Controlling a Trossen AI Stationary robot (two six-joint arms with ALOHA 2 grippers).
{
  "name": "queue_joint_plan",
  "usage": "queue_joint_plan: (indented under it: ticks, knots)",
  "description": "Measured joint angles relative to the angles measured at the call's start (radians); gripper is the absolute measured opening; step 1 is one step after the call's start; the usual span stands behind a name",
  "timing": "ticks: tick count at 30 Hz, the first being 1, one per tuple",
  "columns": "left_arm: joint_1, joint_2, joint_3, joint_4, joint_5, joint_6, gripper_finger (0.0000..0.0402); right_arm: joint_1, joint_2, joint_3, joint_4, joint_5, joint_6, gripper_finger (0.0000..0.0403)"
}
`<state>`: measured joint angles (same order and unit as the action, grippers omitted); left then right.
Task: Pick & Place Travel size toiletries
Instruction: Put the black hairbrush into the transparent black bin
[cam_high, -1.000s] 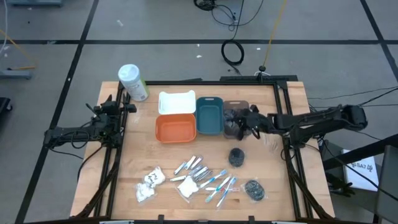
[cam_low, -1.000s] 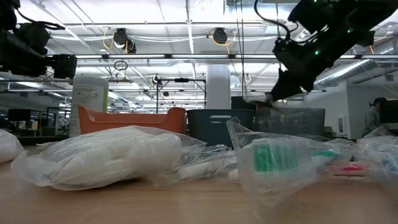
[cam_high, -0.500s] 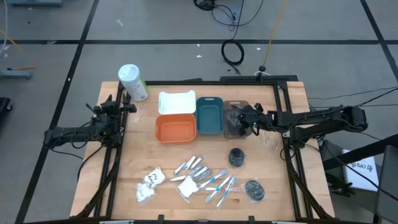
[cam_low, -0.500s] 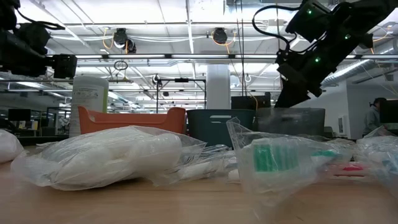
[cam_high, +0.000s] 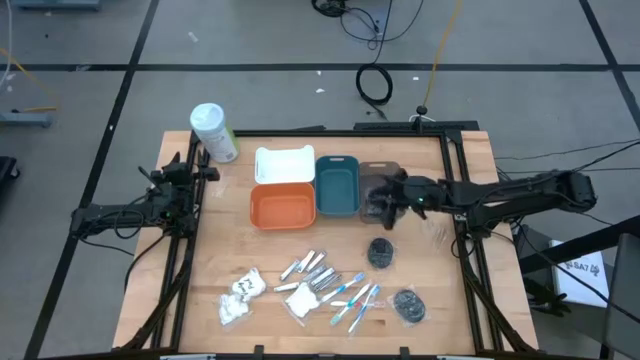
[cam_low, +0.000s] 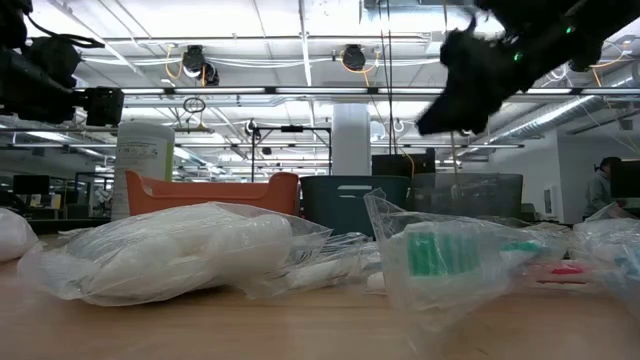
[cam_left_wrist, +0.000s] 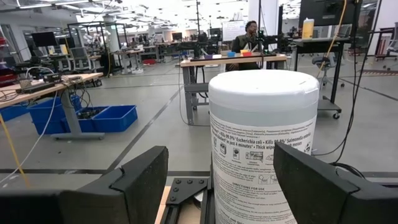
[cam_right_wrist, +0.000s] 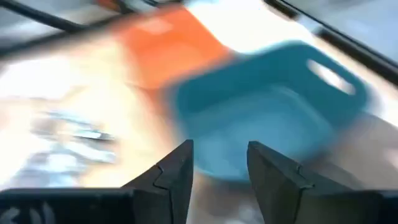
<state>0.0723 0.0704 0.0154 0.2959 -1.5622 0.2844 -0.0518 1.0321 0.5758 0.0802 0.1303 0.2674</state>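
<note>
Most of the sorting looked undone. In the high view the travel size toiletries lay loose on the bare wood in the lower middle of the frame: a cluster of small white packets (cam_high: 238, 296) at lower left, a fan of small silvery-white tubes (cam_high: 310, 270) at centre, and slim blue-and-white toothbrushes (cam_high: 352, 300) just right of them. One dark round clear-wrapped packet (cam_high: 381, 251) sat below the trays and a second dark round packet (cam_high: 407, 304) lay toward the lower right.

The trays stood in a row across the middle of the frame. The white tray (cam_high: 284, 164), orange tray (cam_high: 282, 207) and teal tray (cam_high: 338, 186) all appeared empty from above. The grey tray (cam_high: 376, 176) at the row's right end was partly covered by the arm, so whether anything lay inside could not be told.

The right gripper (cam_high: 388, 200) hovered over the grey tray, and its wrist view showed the two dark fingers (cam_right_wrist: 176, 175) parted with nothing between them, so it was released; the drop, if any, seemed just made.

The left gripper (cam_high: 196, 166) waited at the table's upper left edge, jaws wide and empty, facing the large white bottle (cam_left_wrist: 263, 143). By this reckoning nearly every item remained to be carried.
</note>
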Motion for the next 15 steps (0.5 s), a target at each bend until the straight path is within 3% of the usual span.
queue_joint_plan:
  ticks: [3,6,10,15]
  knots:
    - [0.000,0.000,0.000,0.000,0.000,0.000,0.0285,0.107,-0.021,0.000,0.128,-0.098,-0.022,0.0133]
    - [0.000,0.000,0.000,0.000,0.000,0.000,0.0285,0.266,-0.021,0.000,0.272,-0.073,-0.110,0.0125]
    - [0.000,0.000,0.000,0.001,0.000,0.000,0.0285,0.474,0.014,0.040,0.328,0.135,-0.234,0.0122]
    - [0.000,0.000,0.000,0.000,0.000,0.000,0.0285,0.652,0.134,0.226,0.117,0.417,-0.310,0.0137]
